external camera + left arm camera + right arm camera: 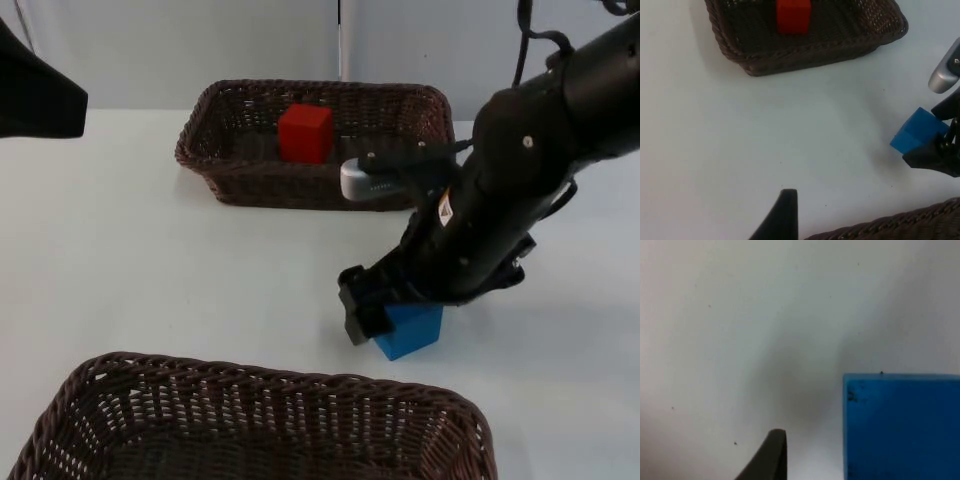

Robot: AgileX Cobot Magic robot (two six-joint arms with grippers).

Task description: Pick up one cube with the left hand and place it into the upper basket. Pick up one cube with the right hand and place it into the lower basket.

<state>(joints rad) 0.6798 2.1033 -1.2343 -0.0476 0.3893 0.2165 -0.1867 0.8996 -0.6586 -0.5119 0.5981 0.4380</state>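
One red cube (pixel 305 132) lies in the upper basket (pixel 225 170). Right end effector (pixel 385 320) is down at the blue cube (pixel 412 332) on the desk (pixel 150 270); fingers open. Left wrist view shows cube beside lower basket (pixel 900 226); left arm waits, its end effector open.

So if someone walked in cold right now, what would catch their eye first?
The right gripper, low on the white table top, at the bright blue cube just beyond the lower dark wicker basket. Next, the red cube sitting inside the upper dark wicker basket by the grey wall. The left gripper waits above bare table.
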